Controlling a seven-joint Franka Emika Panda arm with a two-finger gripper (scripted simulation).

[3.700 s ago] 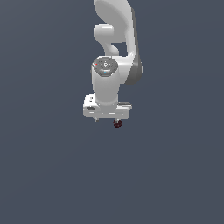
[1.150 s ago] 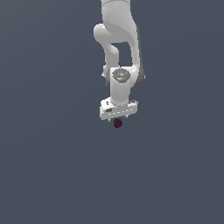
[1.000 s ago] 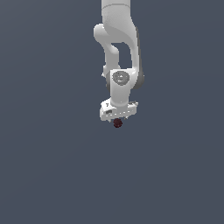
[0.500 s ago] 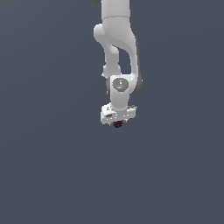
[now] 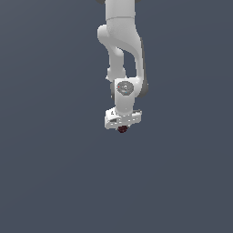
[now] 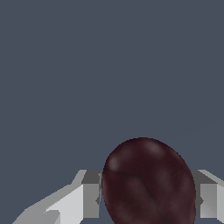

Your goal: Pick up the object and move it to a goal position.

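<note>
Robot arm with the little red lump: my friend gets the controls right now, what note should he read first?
Gripper: shut on the dark red lump, one finger on each side of it.
Lump: it sits just under the white gripper body in the exterior view; I cannot tell whether it is clear of the grey floor.
Done: the grasp.
Left: carry the lump to the goal position. No goal marker shows in either view, so check where it is before moving.

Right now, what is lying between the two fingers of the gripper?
In the wrist view, the dark red object fills the gap between the two grey fingers, touching both. Nothing else lies there.
</note>
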